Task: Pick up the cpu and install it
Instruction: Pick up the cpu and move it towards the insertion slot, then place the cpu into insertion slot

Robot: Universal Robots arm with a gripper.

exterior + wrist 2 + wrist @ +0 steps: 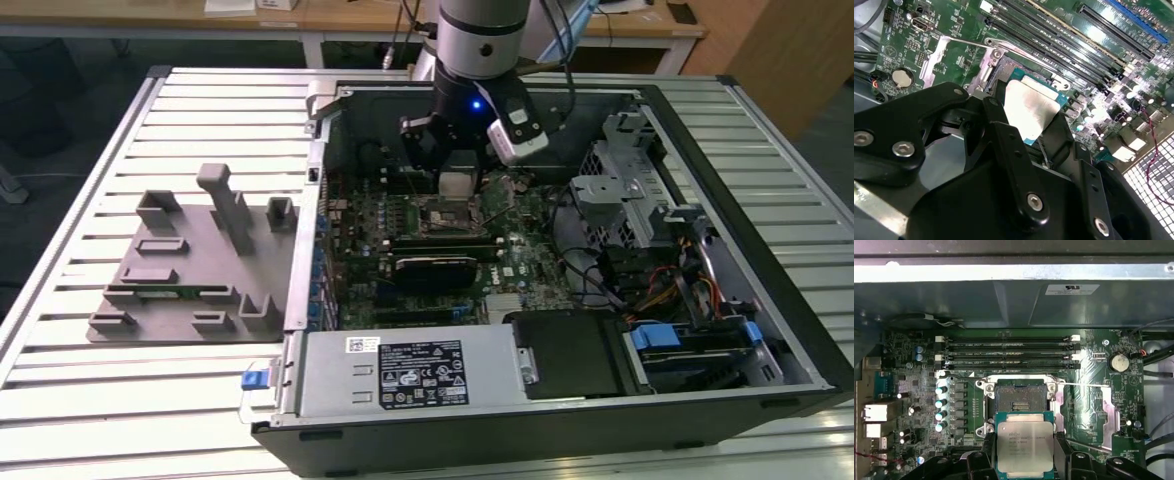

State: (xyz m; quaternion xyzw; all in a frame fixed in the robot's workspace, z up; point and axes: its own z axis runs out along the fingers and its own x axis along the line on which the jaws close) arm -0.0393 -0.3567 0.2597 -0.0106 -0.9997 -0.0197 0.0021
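Fingers (988, 447) clamp the cpu (1025, 445) by its sides near the open socket (1020, 397), memory slots (1009, 352) just past it.

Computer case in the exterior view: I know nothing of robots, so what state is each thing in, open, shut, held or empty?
computer case: lying flat, side panel off, open on top.
cpu: held in the gripper, not seated in the socket.
gripper: shut on the cpu.
socket: open and empty, contacts bare.
memory slots: empty.
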